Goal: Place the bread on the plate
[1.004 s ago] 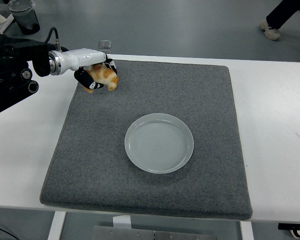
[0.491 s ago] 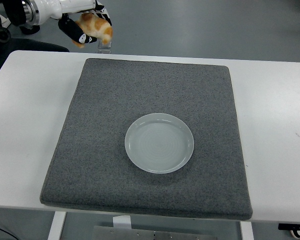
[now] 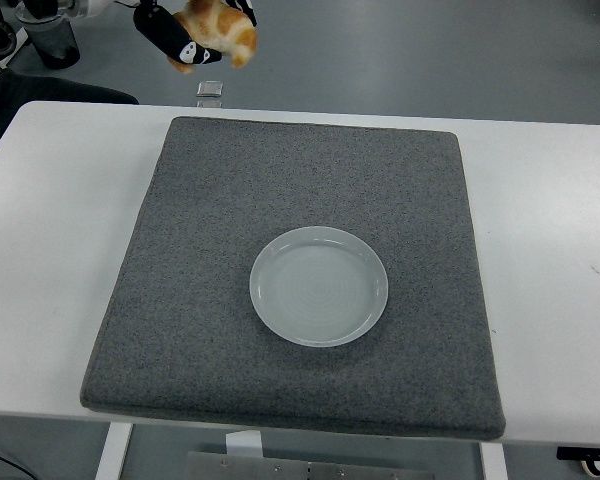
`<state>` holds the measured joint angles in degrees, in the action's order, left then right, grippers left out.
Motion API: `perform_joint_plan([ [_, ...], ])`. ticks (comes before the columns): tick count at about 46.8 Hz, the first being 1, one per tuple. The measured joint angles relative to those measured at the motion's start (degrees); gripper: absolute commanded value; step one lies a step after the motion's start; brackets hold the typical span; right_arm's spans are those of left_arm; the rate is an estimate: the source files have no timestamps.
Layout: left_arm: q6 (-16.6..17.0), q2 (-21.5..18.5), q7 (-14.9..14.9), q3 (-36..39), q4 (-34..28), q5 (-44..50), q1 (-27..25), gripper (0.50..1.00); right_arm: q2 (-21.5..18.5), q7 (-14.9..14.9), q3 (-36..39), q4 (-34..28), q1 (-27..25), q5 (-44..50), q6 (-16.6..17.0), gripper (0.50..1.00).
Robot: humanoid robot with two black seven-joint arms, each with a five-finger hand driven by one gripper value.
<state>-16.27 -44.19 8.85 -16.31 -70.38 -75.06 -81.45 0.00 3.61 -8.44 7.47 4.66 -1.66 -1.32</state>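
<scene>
Left hand [image 3: 195, 30] at the picture's top left, raised above the table's far edge, black fingers [image 3: 165, 35] wrapped round the bread [image 3: 220, 28] (golden-brown, a croissant by its look). Bread held in the air, well apart from the plate [image 3: 319, 286]. Plate pale, round, bare, sitting right of centre on the grey mat [image 3: 180, 300]. Mat covers most of the white table [image 3: 50, 250].

- A round pale grey-green plate [image 3: 318, 286], smooth and glossy like glazed ceramic.
- A dark grey square mat [image 3: 300, 270], rough, matt, felt-like.
- A white table [image 3: 555, 270], smooth, faintly satin.
- A golden-brown bread roll [image 3: 223, 30], matt, soft-looking surface.
</scene>
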Motion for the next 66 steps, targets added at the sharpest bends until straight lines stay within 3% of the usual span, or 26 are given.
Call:
perform_joint_plan([
  [11, -1.84, 1.02, 0.38, -0.05, -4.57, 0.3, 0.28, 0.5, 0.0, 0.01, 0.0, 0.0, 0.0, 0.0, 0.0, 0.93],
  [21, -2.76, 5.13, 0.52, 0.12, -7.14, 0.29, 1.14, 0.5, 0.0, 0.01, 0.0, 0.0, 0.0, 0.0, 0.0, 0.932],
  [47, -3.03, 18.5, 1.36, 0.46, -7.12, -2.44, 6.63, 0.5, 0.0, 0.0, 0.0, 0.0, 0.0, 0.0, 0.0, 0.93],
  [57, -3.07, 21.5, 1.42, 0.65, -6.58, -7.26, 10.81, 0.5, 0.0, 0.0, 0.0, 0.0, 0.0, 0.0, 0.0, 0.93],
  [66, -2.95, 21.86, 1.43, 3.0, -5.41, -9.33, 12.09, 0.5, 0.0, -0.01, 0.0, 0.0, 0.0, 0.0, 0.0, 0.93],
])
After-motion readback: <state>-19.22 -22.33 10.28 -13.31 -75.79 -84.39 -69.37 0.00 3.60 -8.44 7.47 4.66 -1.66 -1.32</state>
